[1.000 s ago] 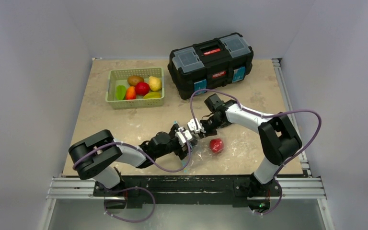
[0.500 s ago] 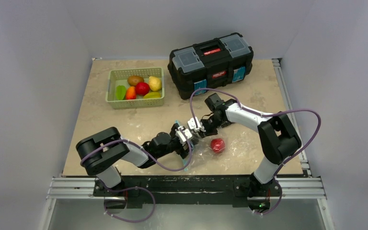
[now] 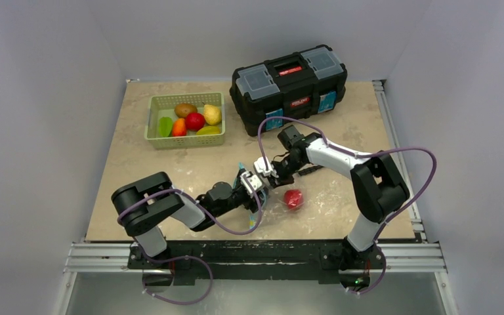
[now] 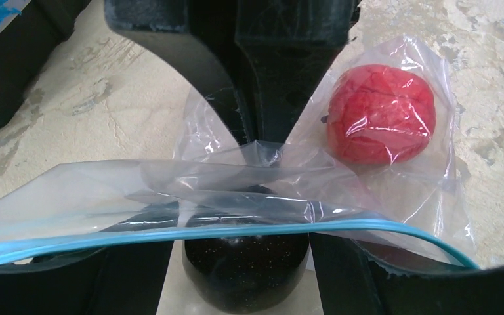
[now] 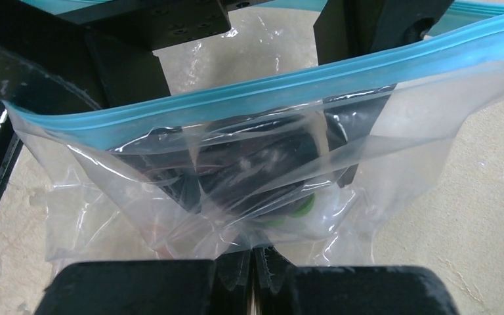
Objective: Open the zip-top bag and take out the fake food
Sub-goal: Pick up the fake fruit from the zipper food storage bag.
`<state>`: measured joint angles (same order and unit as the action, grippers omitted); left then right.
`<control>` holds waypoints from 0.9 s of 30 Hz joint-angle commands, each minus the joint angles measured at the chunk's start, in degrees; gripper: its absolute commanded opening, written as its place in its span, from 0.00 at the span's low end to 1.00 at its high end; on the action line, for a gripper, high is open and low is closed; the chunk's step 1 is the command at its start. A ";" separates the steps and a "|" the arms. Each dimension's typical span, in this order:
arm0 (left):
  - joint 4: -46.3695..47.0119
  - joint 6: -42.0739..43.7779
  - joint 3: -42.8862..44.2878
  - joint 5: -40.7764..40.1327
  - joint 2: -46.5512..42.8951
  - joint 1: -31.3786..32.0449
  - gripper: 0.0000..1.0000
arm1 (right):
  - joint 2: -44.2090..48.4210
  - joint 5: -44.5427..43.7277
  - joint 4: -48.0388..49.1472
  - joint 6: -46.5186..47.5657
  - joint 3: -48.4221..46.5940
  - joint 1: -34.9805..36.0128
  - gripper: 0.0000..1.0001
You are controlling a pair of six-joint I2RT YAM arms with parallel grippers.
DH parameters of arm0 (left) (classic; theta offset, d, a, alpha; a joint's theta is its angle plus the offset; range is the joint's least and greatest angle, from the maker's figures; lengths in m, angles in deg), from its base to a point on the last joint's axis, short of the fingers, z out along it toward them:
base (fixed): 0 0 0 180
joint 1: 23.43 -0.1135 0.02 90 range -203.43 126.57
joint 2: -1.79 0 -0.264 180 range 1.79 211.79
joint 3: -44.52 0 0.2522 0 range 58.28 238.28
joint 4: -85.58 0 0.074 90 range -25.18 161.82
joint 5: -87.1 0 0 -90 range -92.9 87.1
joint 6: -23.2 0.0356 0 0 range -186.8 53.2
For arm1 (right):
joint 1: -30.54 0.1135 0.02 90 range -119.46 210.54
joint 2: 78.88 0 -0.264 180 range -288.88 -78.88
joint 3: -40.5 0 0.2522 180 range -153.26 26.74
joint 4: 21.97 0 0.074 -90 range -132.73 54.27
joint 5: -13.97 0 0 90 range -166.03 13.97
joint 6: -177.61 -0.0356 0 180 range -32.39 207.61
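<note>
The zip-top bag [image 3: 281, 199] lies crumpled near the table's front, clear with a teal zip strip [image 4: 170, 235]. One red fake food [image 3: 293, 198] sits inside it, also plain in the left wrist view [image 4: 380, 115]. My right gripper [image 5: 252, 259] is shut on a fold of the bag's film [image 5: 236, 151], below the strip [image 5: 236, 95]. My left gripper [image 4: 246, 246] faces it at the bag's mouth [image 3: 249, 182]. Its jaws stand apart, and the strip runs across both fingers. The bag veils the fingertips.
A green basket [image 3: 152, 121] at the back left holds several fake fruits. A black toolbox [image 3: 291, 82] stands at the back centre. The two grippers sit almost tip to tip [image 3: 266, 170]. Purple cables loop over both arms.
Both grippers have shifted only slightly with the bag's mouth. The left jaws have narrowed a little. The red food barely moved.
</note>
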<state>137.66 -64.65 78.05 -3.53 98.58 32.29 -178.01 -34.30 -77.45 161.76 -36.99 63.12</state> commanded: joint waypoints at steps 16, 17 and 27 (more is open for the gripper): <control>1.80 1.43 -1.19 0.87 -3.68 0.44 0.24 | -0.27 3.35 -1.18 -1.02 -2.08 0.89 0.00; 1.34 1.57 -1.36 0.81 -4.27 0.45 0.20 | -0.20 3.31 -1.18 -1.02 -2.04 0.88 0.00; -3.37 3.04 -3.31 0.82 -9.11 0.45 0.11 | 0.17 2.37 -0.52 -1.12 -1.43 0.23 0.00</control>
<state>133.35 -62.68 76.10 -3.16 91.85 32.60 -178.28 -33.12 -77.56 160.77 -37.31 63.77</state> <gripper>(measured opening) 0.593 0.003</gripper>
